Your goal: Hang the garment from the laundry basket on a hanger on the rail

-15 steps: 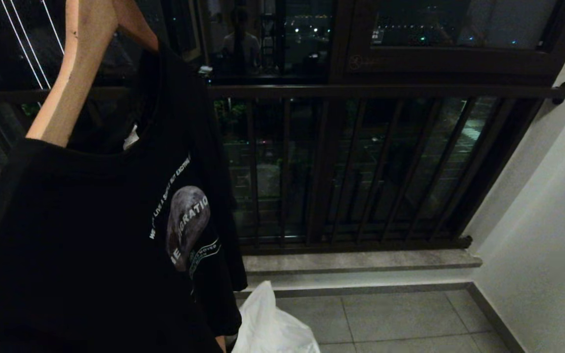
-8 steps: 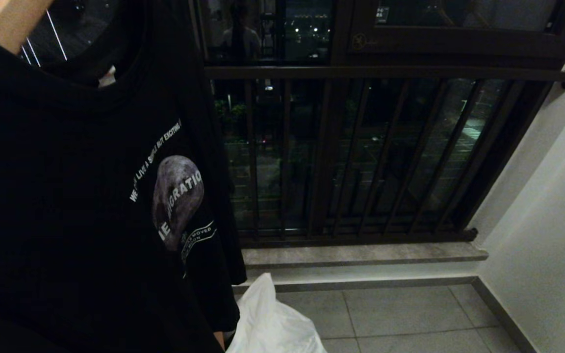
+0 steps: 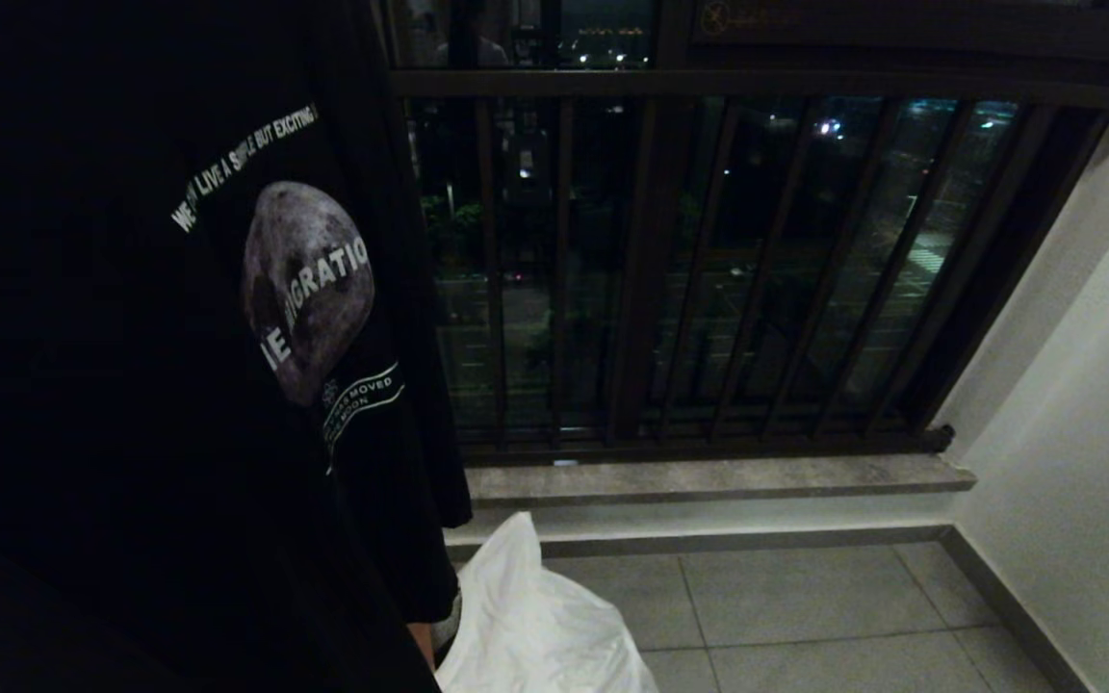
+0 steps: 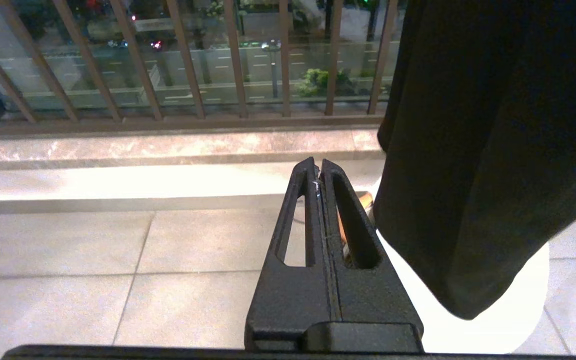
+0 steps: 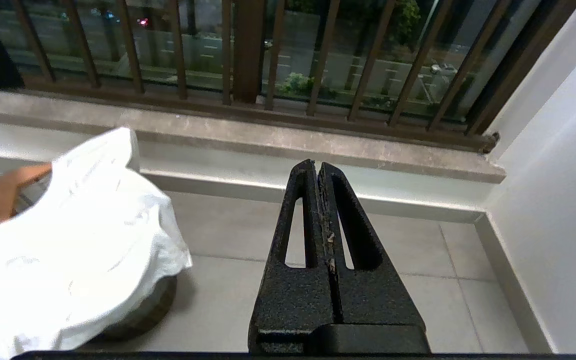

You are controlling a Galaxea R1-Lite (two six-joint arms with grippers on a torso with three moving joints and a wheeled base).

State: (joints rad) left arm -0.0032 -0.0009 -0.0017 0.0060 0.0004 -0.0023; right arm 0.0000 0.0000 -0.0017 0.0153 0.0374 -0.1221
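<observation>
Two grippers, left (image 4: 319, 165) and right (image 5: 316, 167), fingers pressed together, holding nothing | one white garment (image 5: 78, 240) heaped over the basket (image 5: 143, 315) on the floor | one black shirt (image 3: 179, 385) hanging beside it

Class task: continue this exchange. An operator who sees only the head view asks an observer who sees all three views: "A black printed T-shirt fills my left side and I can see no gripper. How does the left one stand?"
Observer: The left gripper is shut and empty, above the grey tiled floor.
Operator: And the right one?
Observer: The right gripper is shut too, with nothing in it.
Operator: What does the white cloth at my bottom edge lie on?
Observer: In the right wrist view the crumpled white cloth is draped over a round basket. Only parts of the basket show.
</observation>
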